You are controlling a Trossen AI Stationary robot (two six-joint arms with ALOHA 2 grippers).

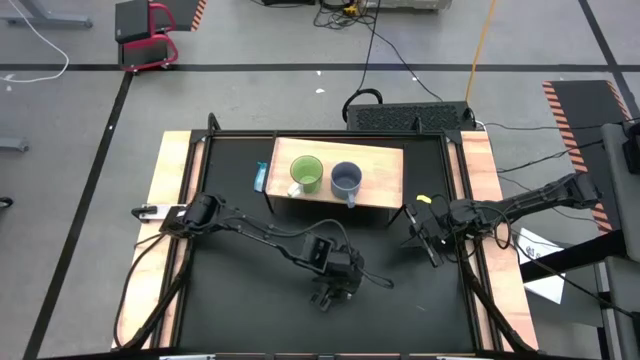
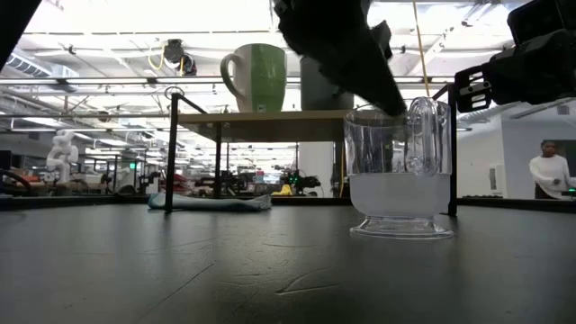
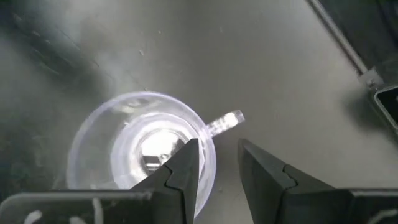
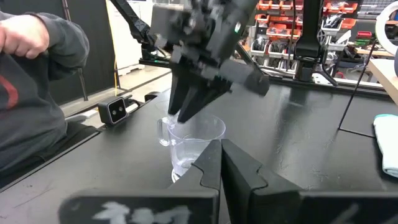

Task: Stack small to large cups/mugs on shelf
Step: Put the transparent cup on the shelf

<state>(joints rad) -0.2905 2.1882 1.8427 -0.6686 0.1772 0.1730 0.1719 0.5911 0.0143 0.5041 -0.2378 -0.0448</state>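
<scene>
1. Black tabletop [image 1: 250,300] from the high view: shelf [image 1: 385,170] sits at the far side with the lime-green mug [image 1: 306,174] and the grey-blue mug [image 1: 346,180] side by side on it, not nested. Left gripper [image 1: 333,293] hangs over the near-centre table; right gripper [image 1: 428,238] waits by the right edge, well apart.
2. Low view: clear glass cup [image 2: 399,171] stands upright on the table, on the near side of the shelf, left arm coming down onto its rim.
3. Left wrist view: fingers [image 3: 186,171] straddle the cup wall next to the handle, one inside, one outside, with a gap between them. No squeeze visible; can't tell if it's gripping.
4. Right wrist view: right claw closed, empty, aimed at the cup.
5. Step in hand, I'd say: grasping the glass cup. Next: pinch the wall, lift clear, carry to the shelf.
</scene>
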